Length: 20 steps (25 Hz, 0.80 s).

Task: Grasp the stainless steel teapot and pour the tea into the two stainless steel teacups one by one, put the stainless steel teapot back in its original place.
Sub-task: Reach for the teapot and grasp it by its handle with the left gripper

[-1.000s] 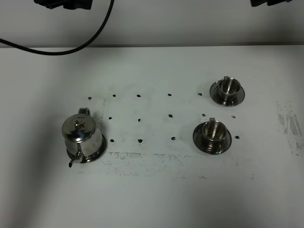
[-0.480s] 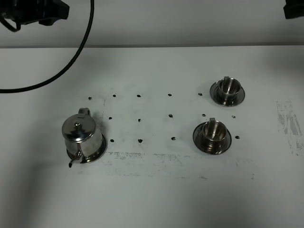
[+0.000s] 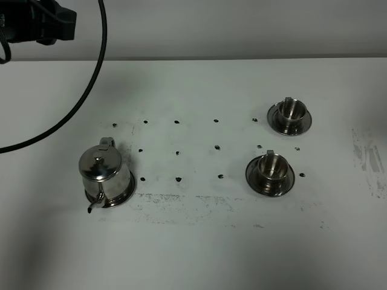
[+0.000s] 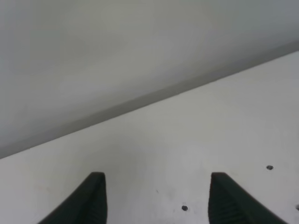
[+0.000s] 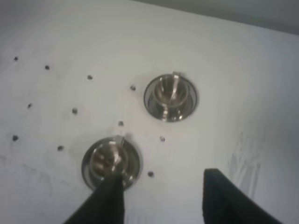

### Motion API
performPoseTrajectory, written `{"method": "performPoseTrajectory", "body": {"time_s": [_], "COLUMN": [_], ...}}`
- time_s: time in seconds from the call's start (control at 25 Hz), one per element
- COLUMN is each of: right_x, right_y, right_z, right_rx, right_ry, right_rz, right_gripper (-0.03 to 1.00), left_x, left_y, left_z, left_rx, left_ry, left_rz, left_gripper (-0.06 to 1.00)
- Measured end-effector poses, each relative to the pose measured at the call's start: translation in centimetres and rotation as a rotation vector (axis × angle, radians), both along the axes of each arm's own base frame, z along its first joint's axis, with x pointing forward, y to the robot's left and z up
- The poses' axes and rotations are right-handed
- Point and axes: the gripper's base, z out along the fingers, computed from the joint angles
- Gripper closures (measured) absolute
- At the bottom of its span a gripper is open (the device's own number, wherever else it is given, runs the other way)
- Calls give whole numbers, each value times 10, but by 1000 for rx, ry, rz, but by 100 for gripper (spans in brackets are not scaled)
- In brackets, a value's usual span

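White tabletop (image 3: 193, 254), marked with a grid of small black dots (image 3: 177, 152) and patches of grey scuffing, backs onto a pale wall. Locate the shiny, squat stainless steel teapot (image 3: 106, 175) on the left half of the tabletop. It stands upright with its lid on, its thin spout toward the near edge and its loop handle toward the wall.

On the right half, well apart from the teapot, locate two small cylindrical steel cups: the far teacup (image 3: 291, 112) and the near teacup (image 3: 270, 167). Each stands upright on a round steel saucer (image 3: 251, 175). You cannot read a liquid level in either cup.

Note the left arm (image 3: 36, 21), a dark body at the far left corner, with a black cable (image 3: 103, 18) looping over the tabletop. The left gripper (image 4: 156, 200) is released: its two dark fingers stand wide apart above bare tabletop and grasp nothing. The right gripper (image 5: 161, 200) is likewise released and empty. In the right wrist view, one of its fingers (image 5: 105, 200) overlaps the edge of the near teacup's saucer.
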Motion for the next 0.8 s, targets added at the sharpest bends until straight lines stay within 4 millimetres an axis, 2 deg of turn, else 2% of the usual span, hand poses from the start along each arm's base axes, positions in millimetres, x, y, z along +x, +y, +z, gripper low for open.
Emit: {"method": "performPoseTrajectory", "body": {"time_s": [0.2, 0.52, 0.68, 0.8], "right_x": [-55, -146, -173, -185], "right_y": [1, 4, 5, 4], "right_z": [-4, -18, -40, -56], "right_rx": [8, 5, 6, 13], "right_ry": [-92, -272, -295, -305], "right_rz": [-14, -9, -16, -45], "right_gripper": [58, 58, 58, 58], "left_x": [-2, 10, 19, 23], "left_y": [-2, -5, -6, -6], "left_z": [-5, -46, -65, -75], "left_rx": [-14, 70, 82, 89], "left_ry": [64, 246, 301, 327], "left_rz": [-18, -73, -76, -77], "left_gripper": [47, 47, 47, 47]}}
